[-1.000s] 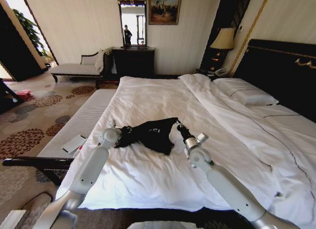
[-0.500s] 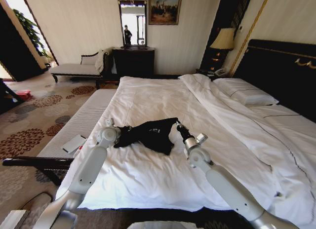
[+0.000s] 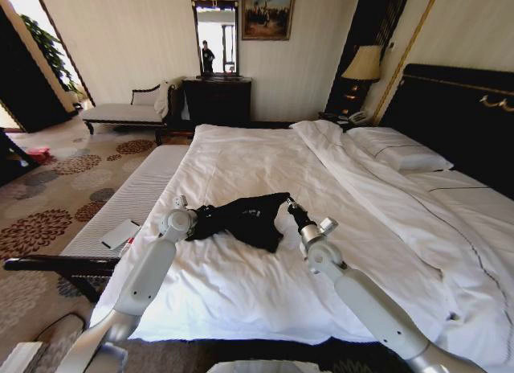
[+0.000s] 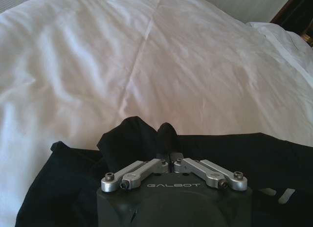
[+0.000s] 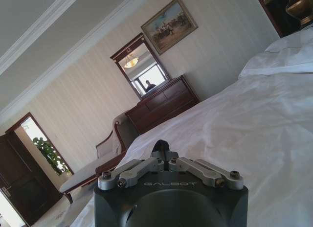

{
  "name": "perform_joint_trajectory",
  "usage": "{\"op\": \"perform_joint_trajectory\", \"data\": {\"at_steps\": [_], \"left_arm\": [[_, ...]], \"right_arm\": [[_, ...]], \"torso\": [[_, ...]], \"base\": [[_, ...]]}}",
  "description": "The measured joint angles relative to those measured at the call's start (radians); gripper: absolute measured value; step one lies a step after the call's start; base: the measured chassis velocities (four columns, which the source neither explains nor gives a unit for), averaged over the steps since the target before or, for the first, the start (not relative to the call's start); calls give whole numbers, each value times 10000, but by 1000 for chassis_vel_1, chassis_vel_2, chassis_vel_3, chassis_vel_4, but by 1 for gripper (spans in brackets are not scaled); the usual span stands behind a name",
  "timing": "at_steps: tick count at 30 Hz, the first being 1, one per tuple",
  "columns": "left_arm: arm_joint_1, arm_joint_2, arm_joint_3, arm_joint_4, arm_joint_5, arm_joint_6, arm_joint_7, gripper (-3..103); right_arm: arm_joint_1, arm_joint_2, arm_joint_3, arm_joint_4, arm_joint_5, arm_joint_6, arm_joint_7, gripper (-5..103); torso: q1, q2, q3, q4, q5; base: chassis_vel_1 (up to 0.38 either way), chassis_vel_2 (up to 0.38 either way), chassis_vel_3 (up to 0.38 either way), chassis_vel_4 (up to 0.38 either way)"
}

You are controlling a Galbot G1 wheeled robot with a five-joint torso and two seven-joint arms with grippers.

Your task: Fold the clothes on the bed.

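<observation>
The clothes, a crumpled black T-shirt (image 3: 245, 218) with a small white print, lie on the near half of the bed (image 3: 241, 156). My left gripper (image 3: 198, 215) is at the shirt's left edge. In the left wrist view this gripper (image 4: 168, 157) is shut on a raised bunch of the black fabric (image 4: 274, 153), with white sheet (image 4: 146, 56) beyond. My right gripper (image 3: 289, 205) is at the shirt's right edge, where the hem rises to meet it. In the right wrist view its fingers (image 5: 164, 149) are pressed together above the sheet (image 5: 254, 119).
A cushioned bench (image 3: 144, 188) runs along the bed's left side, with a flat white device (image 3: 120, 233) on it. The duvet (image 3: 377, 196) is bunched toward the right, below the pillows (image 3: 397, 150) and the dark headboard (image 3: 462, 108). A chaise (image 3: 124, 112) and dresser (image 3: 217, 100) stand by the far wall.
The left gripper has closed on the shirt's left edge, hardly moving otherwise. The right arm has stayed put.
</observation>
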Motion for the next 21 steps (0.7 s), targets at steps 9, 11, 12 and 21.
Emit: {"op": "perform_joint_trajectory", "data": {"at_steps": [9, 11, 12, 21], "left_arm": [[167, 225, -444, -351, 153, 1, 128, 0], [237, 373, -684, -664, 151, 1, 149, 0], [265, 452, -802, -813, 137, 2, 168, 0], [511, 1107, -1578, -1849, 118, 3, 448, 0]], "right_arm": [[84, 12, -13, -37, -4, 98, 5, 0], [122, 4, 52, -38, 23, 131, 28, 0], [150, -2, 87, -34, 57, 145, 41, 0], [358, -148, 168, 129, 190, 316, 42, 0]], "torso": [[0, 0, 0, 0, -1], [0, 0, 0, 1, -1], [0, 0, 0, 0, -1], [0, 0, 0, 1, -1]], "base": [[0, 0, 0, 0], [0, 0, 0, 0], [0, 0, 0, 0], [0, 0, 0, 0]]}}
